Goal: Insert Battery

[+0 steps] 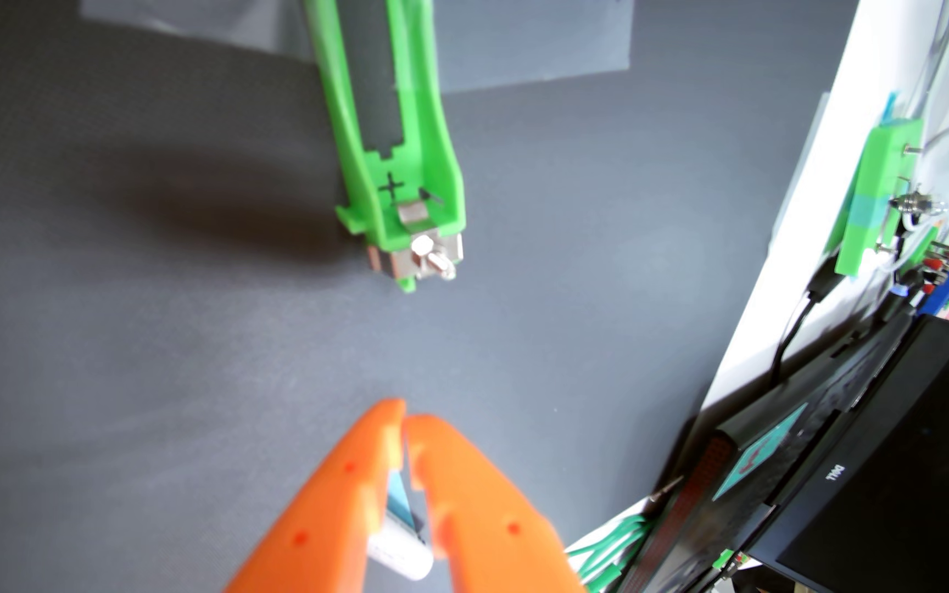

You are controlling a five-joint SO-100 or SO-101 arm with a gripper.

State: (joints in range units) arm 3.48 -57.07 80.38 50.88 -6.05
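The battery is a small cylinder with a white body, seen only in part between the two orange fingers of the gripper. Its rounded white end shows at the bottom of the wrist view, low in the gap between the fingers. Its long axis runs along the gripper, from that white end up toward the fingertips and on toward the green holder. The far end of the battery is hidden by the fingers.

The gripper is closed but not holding the battery, and its fingertips nearly meet above it.

The holder lies on the dark grey mat, well apart from the gripper and straight ahead of the fingertips. It is a long, narrow green tray, with its open trough facing up and the dark mat showing through a slot in its floor. Its near end carries a black plus mark, a metal contact tab and a metal screw. The holder's long axis runs away from the gripper toward the top of the view, roughly in line with the battery.
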